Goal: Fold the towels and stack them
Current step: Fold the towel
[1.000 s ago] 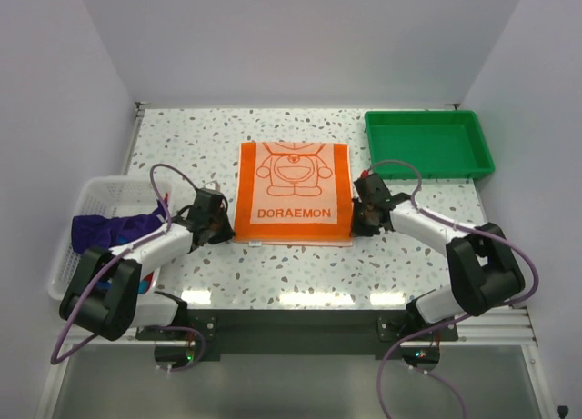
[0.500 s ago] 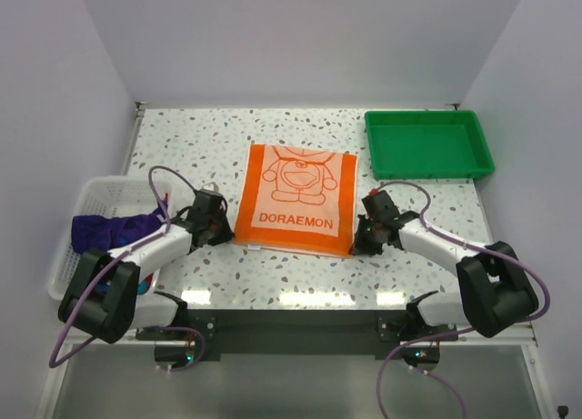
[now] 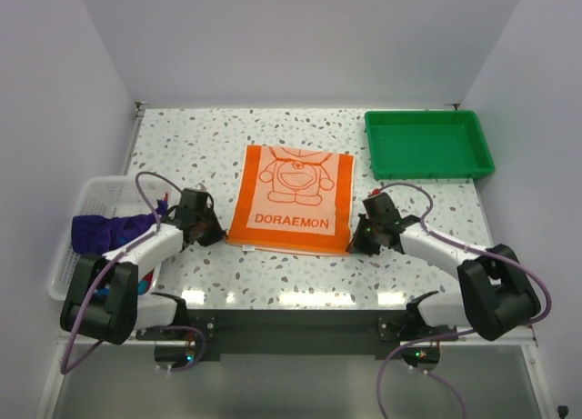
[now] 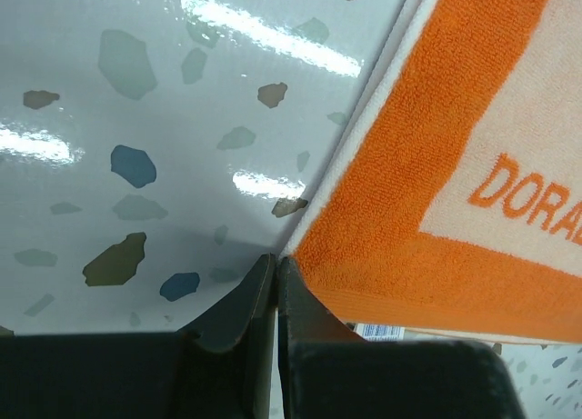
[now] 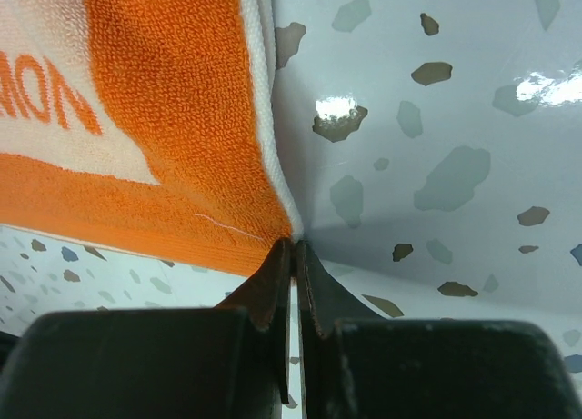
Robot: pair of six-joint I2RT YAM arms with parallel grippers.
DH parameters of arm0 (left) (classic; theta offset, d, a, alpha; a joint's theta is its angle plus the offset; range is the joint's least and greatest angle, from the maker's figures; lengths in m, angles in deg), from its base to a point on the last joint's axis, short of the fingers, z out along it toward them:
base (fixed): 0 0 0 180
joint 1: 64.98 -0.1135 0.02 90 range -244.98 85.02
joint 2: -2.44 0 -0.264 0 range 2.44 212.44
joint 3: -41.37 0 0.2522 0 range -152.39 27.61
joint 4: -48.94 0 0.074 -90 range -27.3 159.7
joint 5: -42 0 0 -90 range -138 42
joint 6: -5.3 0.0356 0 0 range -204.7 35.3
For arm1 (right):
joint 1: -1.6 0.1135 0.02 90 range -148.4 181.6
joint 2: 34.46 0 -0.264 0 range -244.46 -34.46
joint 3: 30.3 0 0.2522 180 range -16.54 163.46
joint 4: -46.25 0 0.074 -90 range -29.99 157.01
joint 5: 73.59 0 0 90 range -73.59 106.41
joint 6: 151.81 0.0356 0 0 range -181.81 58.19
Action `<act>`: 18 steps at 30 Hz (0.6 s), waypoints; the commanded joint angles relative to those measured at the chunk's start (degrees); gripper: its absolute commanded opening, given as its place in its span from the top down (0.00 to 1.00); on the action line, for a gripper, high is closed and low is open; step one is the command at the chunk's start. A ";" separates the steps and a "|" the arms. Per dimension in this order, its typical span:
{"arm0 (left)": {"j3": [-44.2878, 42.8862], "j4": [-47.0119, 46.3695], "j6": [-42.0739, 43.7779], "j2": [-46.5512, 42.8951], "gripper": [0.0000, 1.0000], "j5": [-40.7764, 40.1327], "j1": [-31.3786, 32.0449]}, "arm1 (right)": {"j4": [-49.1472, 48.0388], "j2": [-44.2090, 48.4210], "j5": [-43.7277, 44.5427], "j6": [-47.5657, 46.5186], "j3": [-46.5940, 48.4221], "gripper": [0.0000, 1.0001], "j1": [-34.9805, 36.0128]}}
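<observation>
The orange-and-white towel [image 3: 291, 199] with a cartoon cat outline lies spread in the middle of the table. My left gripper [image 3: 218, 235] is shut on its near left corner [image 4: 314, 255]. The fingertips [image 4: 275, 263] are pressed together on the cloth edge. My right gripper [image 3: 356, 242] is shut on the near right corner [image 5: 273, 228], its fingertips [image 5: 293, 246] pinching the white hem. A dark purple towel [image 3: 109, 228] hangs crumpled in the white basket [image 3: 91, 194] at the left, with a bit of blue cloth beneath it.
A green plastic tray [image 3: 427, 143] sits at the back right. The white mesh basket stands at the table's left edge beside my left arm. A white label [image 4: 377, 331] shows under the towel's near edge.
The right gripper has drawn the towel's near right corner toward the front of the table. The left gripper has also shifted left, so the towel now lies slightly skewed.
</observation>
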 commanded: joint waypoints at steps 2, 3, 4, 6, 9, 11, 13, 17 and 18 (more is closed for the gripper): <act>0.51 5.62 4.72 -0.59 1.00 -2.18 -3.10 | 3.32 -2.41 7.19 -0.86 -2.94 1.00 -0.51; 0.51 5.62 4.72 -0.59 1.00 -2.09 -3.02 | 3.40 -2.50 7.19 -0.95 -2.94 1.00 -0.51; 0.51 5.54 4.63 -0.50 1.00 -2.09 -3.02 | 3.32 -2.59 7.10 -1.12 -2.76 1.00 -0.43; 0.69 5.36 4.54 -0.50 0.98 -0.51 -3.02 | 3.67 -2.33 6.40 -1.74 -2.50 1.00 -0.51; 0.60 5.62 4.98 -0.76 0.92 0.81 -3.02 | 5.25 -1.01 5.17 -3.58 -0.75 0.89 -0.43; 0.25 5.88 5.15 -1.81 0.88 1.60 -3.02 | 7.79 0.39 3.78 -5.42 1.27 0.80 -0.34; -0.62 6.94 5.51 -2.69 0.76 1.87 -3.02 | 9.90 3.11 3.24 -7.35 4.16 0.69 0.01; -3.61 10.10 6.56 -5.41 0.47 -0.41 -3.02 | 16.31 5.59 2.97 -11.31 10.67 0.60 -0.08; -4.49 11.58 6.82 -5.95 0.43 -0.85 -3.02 | 17.02 5.59 3.58 -11.93 12.08 0.59 -0.16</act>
